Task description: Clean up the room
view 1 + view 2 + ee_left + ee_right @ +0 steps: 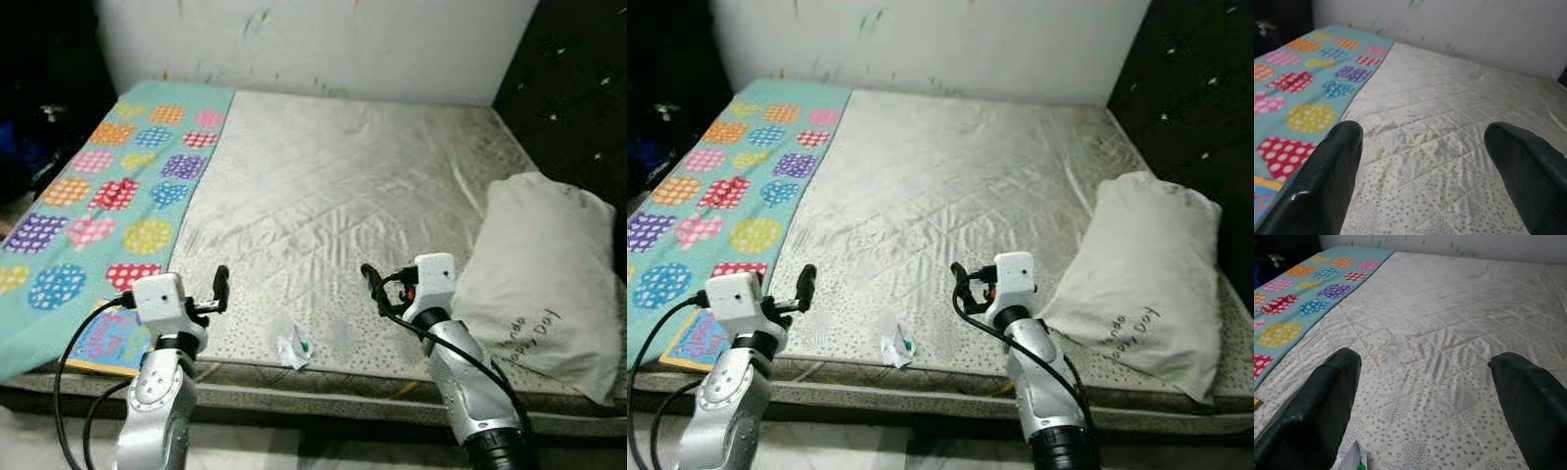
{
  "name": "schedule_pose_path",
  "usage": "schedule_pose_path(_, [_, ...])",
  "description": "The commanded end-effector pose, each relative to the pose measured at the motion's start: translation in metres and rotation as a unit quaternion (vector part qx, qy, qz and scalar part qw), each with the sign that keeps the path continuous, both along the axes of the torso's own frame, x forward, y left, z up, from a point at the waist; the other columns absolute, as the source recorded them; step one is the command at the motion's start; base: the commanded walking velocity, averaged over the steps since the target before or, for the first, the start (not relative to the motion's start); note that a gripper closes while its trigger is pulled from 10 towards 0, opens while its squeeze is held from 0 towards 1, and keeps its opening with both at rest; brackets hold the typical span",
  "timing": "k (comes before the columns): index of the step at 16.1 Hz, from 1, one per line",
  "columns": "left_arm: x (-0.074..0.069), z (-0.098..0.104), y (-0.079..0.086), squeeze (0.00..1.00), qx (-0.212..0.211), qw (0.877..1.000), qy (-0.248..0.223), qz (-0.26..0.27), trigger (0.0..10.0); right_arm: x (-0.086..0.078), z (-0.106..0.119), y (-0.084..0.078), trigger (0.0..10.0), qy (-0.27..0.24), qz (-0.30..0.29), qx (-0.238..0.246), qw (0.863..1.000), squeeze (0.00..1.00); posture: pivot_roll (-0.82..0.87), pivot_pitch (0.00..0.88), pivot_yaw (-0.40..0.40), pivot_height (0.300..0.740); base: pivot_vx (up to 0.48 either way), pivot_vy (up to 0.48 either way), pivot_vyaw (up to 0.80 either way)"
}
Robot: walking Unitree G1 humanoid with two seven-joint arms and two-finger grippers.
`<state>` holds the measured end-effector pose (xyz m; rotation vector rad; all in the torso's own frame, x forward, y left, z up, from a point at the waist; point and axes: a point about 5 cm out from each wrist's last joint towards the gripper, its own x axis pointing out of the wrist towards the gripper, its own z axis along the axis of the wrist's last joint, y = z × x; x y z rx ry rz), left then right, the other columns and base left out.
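- A small crumpled white wrapper [295, 351] with a green spot lies at the mattress's [353, 196] near edge, at 6 o'clock, between both arms.
- Right gripper [1425, 401] hovers well above and to the right of it, fingers wide apart, empty.
- Left gripper [1425, 161] at 8 o'clock, likewise spread, empty.
- Patterned teal blanket [108, 186] at 9 o'clock; white pillow [544, 279] at 3 o'clock.

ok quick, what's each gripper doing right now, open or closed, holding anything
Left gripper: open, holding nothing, above the near edge of the bed.
Right gripper: open, holding nothing, above the bed to the right of a small wrapper.
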<state>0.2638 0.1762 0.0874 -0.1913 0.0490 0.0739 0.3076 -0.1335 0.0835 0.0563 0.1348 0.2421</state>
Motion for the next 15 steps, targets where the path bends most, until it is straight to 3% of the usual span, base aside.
schedule_pose_path(1, [0.0005,-0.0021,0.0001,0.00,-0.007,1.000,0.009,0.003,10.0,-0.0001,-0.0016,-0.0033,10.0,0.007,-0.004,0.000,1.000,0.00,-0.05,0.000,-0.055,0.740,0.000,0.000,-0.80])
schedule_pose_path(11, [0.0026,-0.0015,-0.0030,0.00,-0.006,1.000,0.011,-0.009,10.0,-0.0004,-0.0011,-0.0039,10.0,0.005,-0.004,-0.001,1.000,0.00,-0.06,0.000,-0.050,0.740,0.000,0.480,-0.04])
schedule_pose_path(15, [0.0018,0.0020,-0.0031,0.00,-0.004,1.000,-0.007,-0.019,10.0,-0.0008,-0.0020,-0.0032,10.0,0.007,0.000,-0.001,1.000,0.00,-0.06,0.000,-0.048,0.740,0.000,0.137,0.00])
